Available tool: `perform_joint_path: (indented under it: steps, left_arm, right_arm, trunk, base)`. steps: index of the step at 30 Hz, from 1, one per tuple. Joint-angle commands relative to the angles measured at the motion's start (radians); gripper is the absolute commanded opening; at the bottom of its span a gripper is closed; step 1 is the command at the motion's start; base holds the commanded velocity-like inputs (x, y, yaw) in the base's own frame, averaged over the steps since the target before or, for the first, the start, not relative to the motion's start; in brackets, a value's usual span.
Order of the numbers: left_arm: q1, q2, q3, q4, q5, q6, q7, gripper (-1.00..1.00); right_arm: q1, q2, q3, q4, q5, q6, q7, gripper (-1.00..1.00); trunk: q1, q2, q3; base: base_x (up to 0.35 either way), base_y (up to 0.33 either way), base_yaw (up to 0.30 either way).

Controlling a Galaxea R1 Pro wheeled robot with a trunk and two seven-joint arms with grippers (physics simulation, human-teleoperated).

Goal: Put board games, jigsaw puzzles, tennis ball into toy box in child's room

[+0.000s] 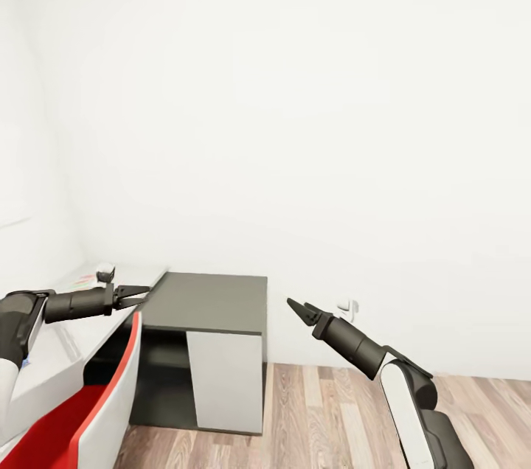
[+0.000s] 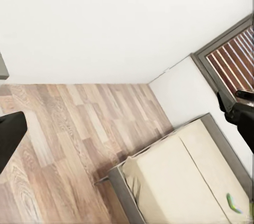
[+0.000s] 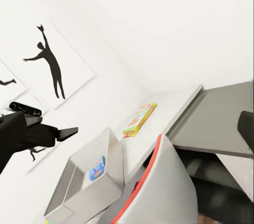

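Bed (image 2: pixel 185 182) cut off by frame edge; green item (image 2: pixel 233 203) on it unidentifiable.

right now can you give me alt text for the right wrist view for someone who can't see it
A pale desk along a white wall holds a flat, colourful board game and an open grey toy box with a small colourful item inside. The left gripper reaches in from the side, below black silhouette wall art, and a red-and-white chair stands in front.

Board game (image 3: pixel 139 120) on table (image 3: pixel 174 105)
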Motion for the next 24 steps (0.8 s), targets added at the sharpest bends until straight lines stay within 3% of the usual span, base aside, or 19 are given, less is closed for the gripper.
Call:
perform_joint_path:
  steps: [1, 24]
  left_arm:
    - [-0.001, 0.0, 0.003, -0.001, -0.011, 0.01, -0.009, 1.0]
    - [0.0, -0.001, 0.003, -0.001, -0.011, 0.01, -0.009, 1.0]
  right_arm:
    - [-0.001, 0.001, -0.002, 0.001, -0.004, 0.007, 0.002, 1.0]
    - [-0.001, 0.001, -0.002, 0.006, -0.004, 0.007, 0.002, 1.0]
  trunk:
    - [0.0, -0.001, -0.001]
    - [0.0, -0.001, -0.004]
  base:
    - [-0.192, 0.0, -0.275]
    - [-0.173, 0.0, -0.275]
